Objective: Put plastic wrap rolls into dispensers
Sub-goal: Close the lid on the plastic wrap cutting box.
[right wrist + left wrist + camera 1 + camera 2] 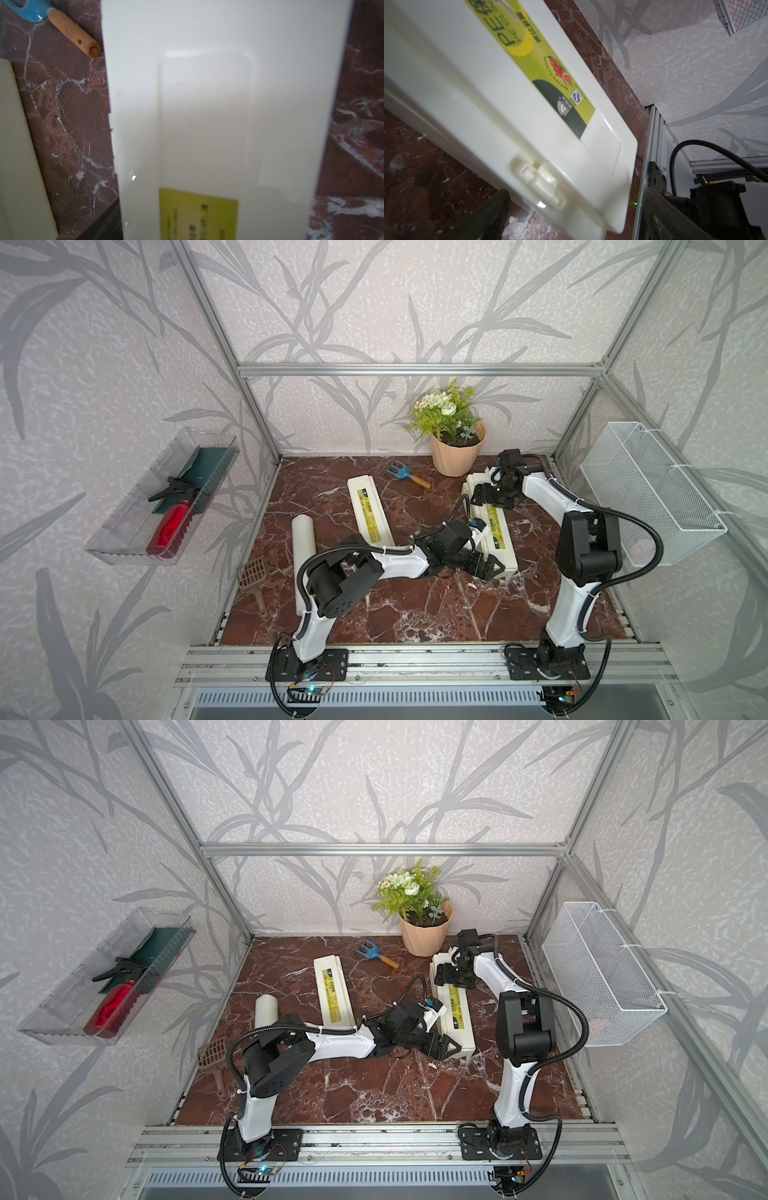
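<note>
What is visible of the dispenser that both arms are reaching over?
The dispenser is a long, narrow cream-white box of glossy plastic, lying flat toward the right of the marble tabletop, running front to back. A yellow-green label runs along its lid, which looks up; a clip sits on one long side. The left claw straddles its near end, open; the right claw is over its far end, grip unclear.

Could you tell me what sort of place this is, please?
Probably a robot test booth dressed as a home corner: aluminium frame with wallpapered panels, two bolted-down robot arms, a potted plant on a marble-look table.
</note>
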Controlling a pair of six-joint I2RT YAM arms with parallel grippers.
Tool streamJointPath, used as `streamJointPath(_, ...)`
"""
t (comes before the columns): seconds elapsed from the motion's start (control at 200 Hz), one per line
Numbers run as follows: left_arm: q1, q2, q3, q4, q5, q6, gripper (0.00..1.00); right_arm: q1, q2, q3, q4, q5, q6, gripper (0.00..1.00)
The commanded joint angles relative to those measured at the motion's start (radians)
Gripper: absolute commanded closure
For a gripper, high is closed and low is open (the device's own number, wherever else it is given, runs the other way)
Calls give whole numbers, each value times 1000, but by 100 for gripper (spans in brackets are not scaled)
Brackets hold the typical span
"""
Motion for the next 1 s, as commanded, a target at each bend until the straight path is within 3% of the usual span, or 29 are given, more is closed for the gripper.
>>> streamJointPath(0.0, 7, 24, 2, 23, -16, -13, 1, -4, -44, -23, 35, -13, -13, 31)
streamJointPath(0.56, 13, 33, 12, 13, -94, -22, 3, -9, -74, -90, 125, -21, -22, 32)
streamJointPath(0.995, 24, 37, 9, 38, -83, -40, 1, -8, -15, -38, 30, -41, -26, 34)
